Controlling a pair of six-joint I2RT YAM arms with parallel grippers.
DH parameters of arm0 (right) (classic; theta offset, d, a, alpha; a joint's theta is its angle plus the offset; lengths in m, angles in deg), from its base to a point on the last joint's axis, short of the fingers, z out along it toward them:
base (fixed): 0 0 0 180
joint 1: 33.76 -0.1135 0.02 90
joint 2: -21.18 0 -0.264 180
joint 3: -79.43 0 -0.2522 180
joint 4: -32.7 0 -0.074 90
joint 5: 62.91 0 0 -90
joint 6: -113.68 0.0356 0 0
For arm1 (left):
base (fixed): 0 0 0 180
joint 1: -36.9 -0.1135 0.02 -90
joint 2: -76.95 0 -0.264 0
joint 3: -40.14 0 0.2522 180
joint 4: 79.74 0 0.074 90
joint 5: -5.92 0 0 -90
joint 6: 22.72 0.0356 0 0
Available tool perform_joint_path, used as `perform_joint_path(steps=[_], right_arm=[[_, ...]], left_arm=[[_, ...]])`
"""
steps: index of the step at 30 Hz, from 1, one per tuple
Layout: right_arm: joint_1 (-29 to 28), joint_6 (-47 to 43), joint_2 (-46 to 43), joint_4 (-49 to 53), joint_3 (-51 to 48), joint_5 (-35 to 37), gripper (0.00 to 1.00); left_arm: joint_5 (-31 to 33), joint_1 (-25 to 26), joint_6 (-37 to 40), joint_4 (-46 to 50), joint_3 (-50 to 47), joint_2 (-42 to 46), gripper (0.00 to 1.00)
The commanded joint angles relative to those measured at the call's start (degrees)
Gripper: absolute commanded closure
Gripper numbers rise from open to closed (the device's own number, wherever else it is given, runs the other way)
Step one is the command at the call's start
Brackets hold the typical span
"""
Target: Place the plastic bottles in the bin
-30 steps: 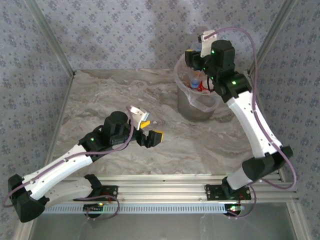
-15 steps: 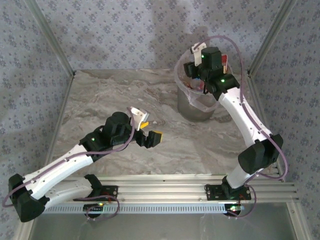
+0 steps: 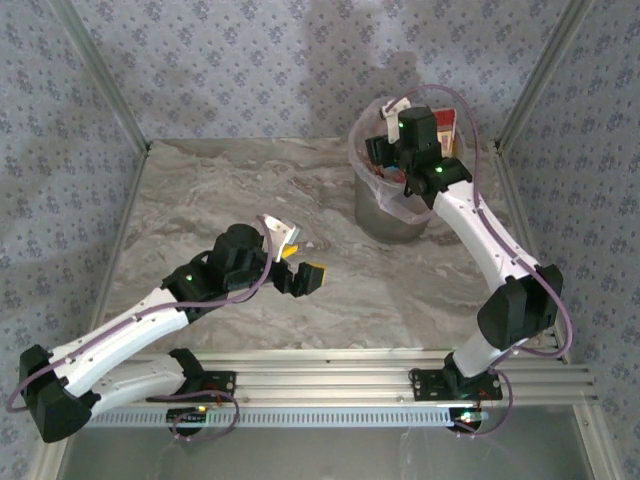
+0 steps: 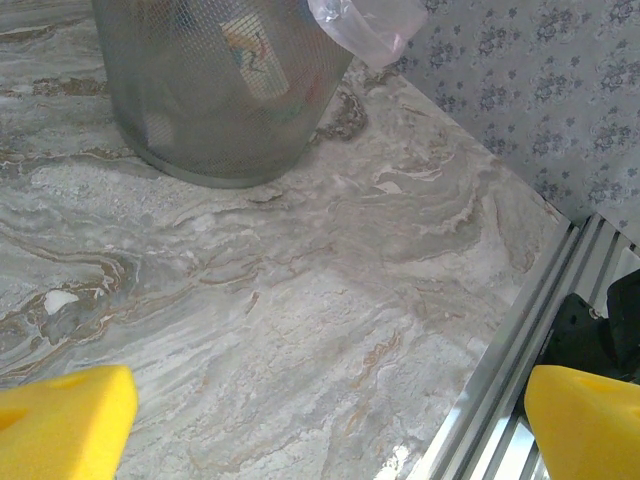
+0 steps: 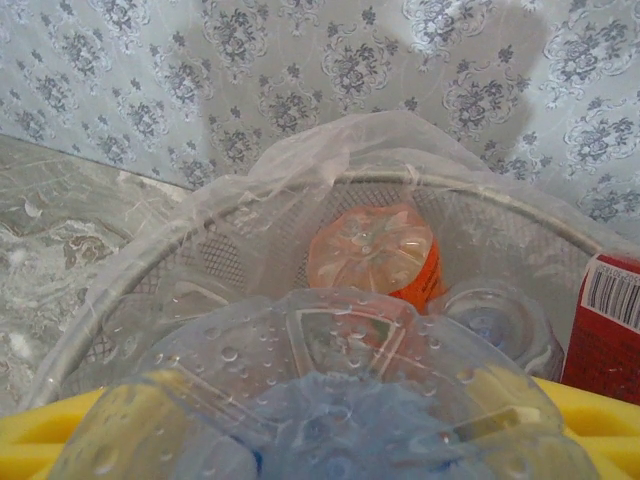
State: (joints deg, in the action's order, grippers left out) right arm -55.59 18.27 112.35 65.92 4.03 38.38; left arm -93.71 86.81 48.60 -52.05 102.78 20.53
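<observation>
Currently reaching the right claw [image 3: 385, 150] out over the mouth of the bin [image 3: 390, 215], at the far right of the marble worktop [image 3: 220, 190]. Carrying a clear plastic bottle [image 5: 340, 370], beaded with droplets, base outward between the yellow pads [image 5: 30, 435], just above the rim. Cannot tell from the wrist view whether clenched on that bottle or already loosened around it: pads close on both sides, contact hidden by the bottle's own bulk.

Down inside the bin, past that bottle: an orange bottle [image 5: 372, 250] with its base toward the camera, against the far mesh wall; another clear bottle [image 5: 495, 322] just beside it on the right; a red label [image 5: 605, 320] with a barcode at the right edge. Over the rim all round, a clear bag liner [image 5: 330, 150], folded outward.

Meanwhile holding the left claw [image 3: 302, 260] released, pads spread wide, gripping nothing, high over bare worktop near the middle and well apart from the bin. From its wrist camera, facing the bin's grey mesh wall, with a flap of the liner hanging over the rim and, dimly through the mesh, what looks like a bottle label [image 4: 255, 55]. At the lower right of that view, an aluminium rail [image 4: 505, 385] along the worktop's edge.
</observation>
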Motion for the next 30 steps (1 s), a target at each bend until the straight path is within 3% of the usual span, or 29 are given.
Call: perform_joint_path(steps=[1,7,11,13,19,23,30], right_arm=[[0.45,2.09,-2.23,2.57,1.64,-1.69,0.19],[1.61,4.80,-4.60,5.13,5.87,-5.69,0.08],[3.06,7.08,-6.33,6.76,8.06,-8.12,0.07],[4.13,8.23,-6.99,6.62,8.42,-9.53,0.12],[5.22,9.79,-7.07,8.16,7.00,-11.48,0.42],[5.26,10.24,-6.72,9.93,4.84,-12.72,0.49],[5.12,10.42,-6.98,11.11,0.79,-11.11,0.53]], left_arm=[[-0.48,0.19,-0.03,-0.57,-0.20,0.12,0.00],[-0.62,0.26,-0.23,-0.76,-0.12,-0.01,0.00],[0.41,0.19,-0.92,-0.18,0.06,0.49,0.00],[1.04,0.16,-0.97,0.18,0.40,0.86,0.00],[2.33,0.10,-0.63,1.13,1.13,1.38,0.00],[2.48,0.10,-0.82,1.54,1.04,1.40,0.00],[2.68,0.10,-1.08,1.55,0.64,1.55,0.00]])
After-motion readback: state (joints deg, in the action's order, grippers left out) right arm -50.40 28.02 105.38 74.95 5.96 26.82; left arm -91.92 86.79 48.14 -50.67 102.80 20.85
